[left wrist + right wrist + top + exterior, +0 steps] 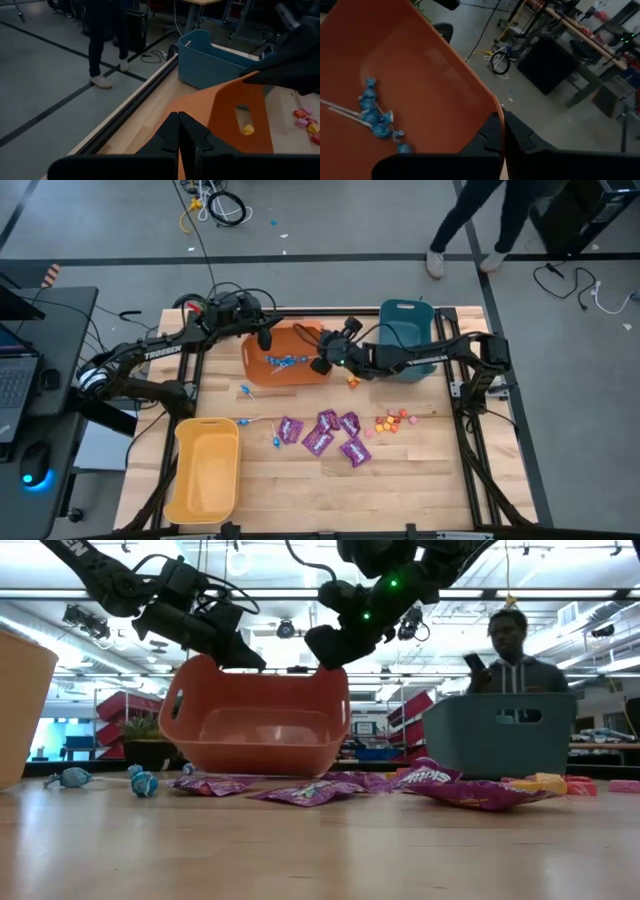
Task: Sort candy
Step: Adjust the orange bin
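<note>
An orange bin stands tilted between my two grippers and holds several blue lollipops. My left gripper is shut on its far-left rim. My right gripper is shut on its right rim. On the table nearer the near edge lie purple packets, small orange and pink pieces and loose blue lollipops. In the low view the bin shows behind the packets, with its rim higher on the picture's left. My left gripper pinches the orange bin's rim between its two fingers, one finger on each side of the wall, slanting down from the table's left and far side. I cannot tell whether the tilted bin's base touches the table. My right gripper pinches the bin's rim on the side opposite the left gripper. One finger is inside the wall and one is outside, coming from the table's right. The bin sits tilted, with the lollipops lying on its inner floor.
A teal bin stands right of the orange one, close behind my right arm. A yellow bin sits at the near left. A person shows beyond the table's far side. Bare wood lies along the near edge.
</note>
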